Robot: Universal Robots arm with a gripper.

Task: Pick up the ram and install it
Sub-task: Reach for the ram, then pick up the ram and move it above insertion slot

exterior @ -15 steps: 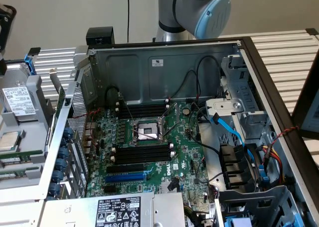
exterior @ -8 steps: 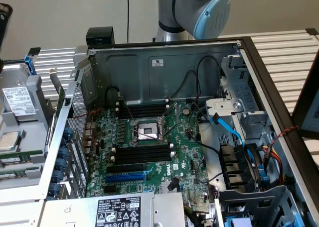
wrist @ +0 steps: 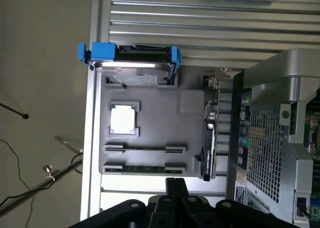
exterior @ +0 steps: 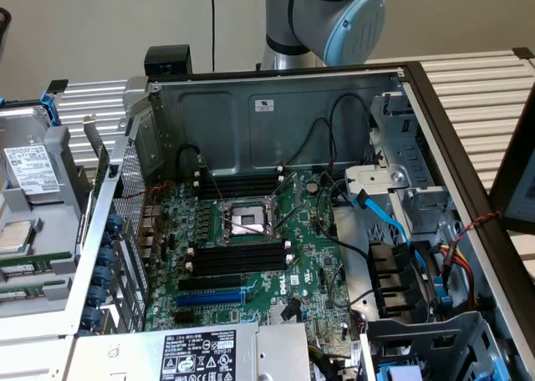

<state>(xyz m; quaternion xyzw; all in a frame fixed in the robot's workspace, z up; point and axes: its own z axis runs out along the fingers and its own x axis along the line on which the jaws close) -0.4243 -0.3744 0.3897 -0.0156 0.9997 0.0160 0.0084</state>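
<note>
The jaws are seen closed, with nothing held, poised just off the edge of the grey tray. The ram is seated in the tray's holder nearest the jaws.

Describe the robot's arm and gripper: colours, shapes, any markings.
The arm is a silver-grey metal tube meeting a rounded joint closed by a light blue cap. In the wrist view the gripper is matte black all over: a bulky body with rounded, knuckle-like links and two narrow, straight fingers. No markings or cables can be made out on either.
</note>
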